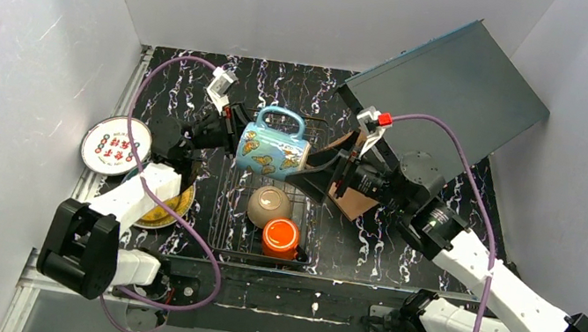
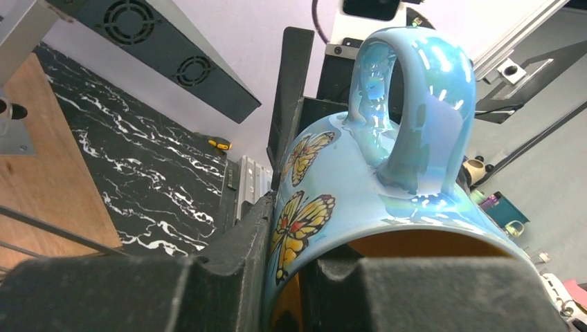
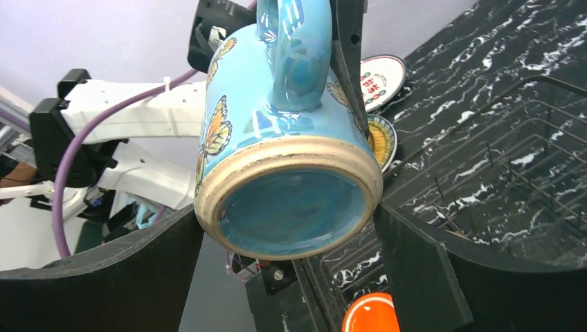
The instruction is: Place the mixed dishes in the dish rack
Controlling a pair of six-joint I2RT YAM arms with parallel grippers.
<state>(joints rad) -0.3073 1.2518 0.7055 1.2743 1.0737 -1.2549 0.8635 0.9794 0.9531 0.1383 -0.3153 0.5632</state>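
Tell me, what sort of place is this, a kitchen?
Probably a robot test booth, not a kitchen: plain white walls box in a black marble-patterned tabletop, and two white-and-black robot arms meet at a blue butterfly mug near a dark wire dish rack.

Left arm (image 1: 139, 195) reaches forward and inward, left gripper (image 1: 235, 132) pinched tight on the rim of the blue patterned mug (image 1: 273, 150), one finger inside, one outside. Right arm (image 1: 479, 267) stretches left toward centre, right gripper (image 1: 314, 169) level, jaws spread wide either side of the mug's base, contact unclear
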